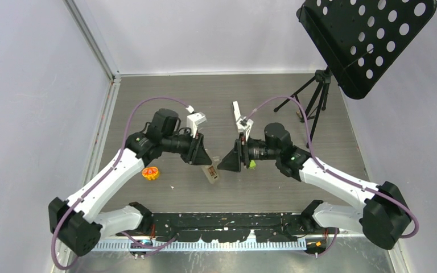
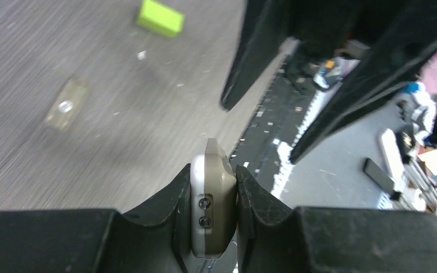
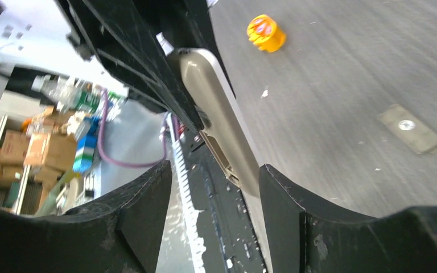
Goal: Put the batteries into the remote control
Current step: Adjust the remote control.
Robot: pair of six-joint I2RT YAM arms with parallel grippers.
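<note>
My left gripper [image 1: 201, 156] [image 2: 213, 170] is shut on the end of a tan remote control [image 2: 211, 211], held well above the table; the remote also shows in the top view [image 1: 211, 173] and the right wrist view [image 3: 213, 114]. My right gripper [image 1: 226, 164] [image 3: 216, 168] is open and faces the left one. The remote's free end lies between its jaws, close to the right finger [image 3: 296, 205]; I cannot tell whether they touch. A loose flat tan cover piece [image 2: 65, 111] [image 3: 408, 128] lies on the table. No batteries are in view.
A bright green block [image 2: 159, 17] [image 1: 252, 164] lies by the right gripper. A small orange object [image 1: 150, 173] [image 3: 266, 33] sits left of the left gripper. A slim white object [image 1: 236, 109] lies further back. A black tripod stand [image 1: 313, 99] is at the back right.
</note>
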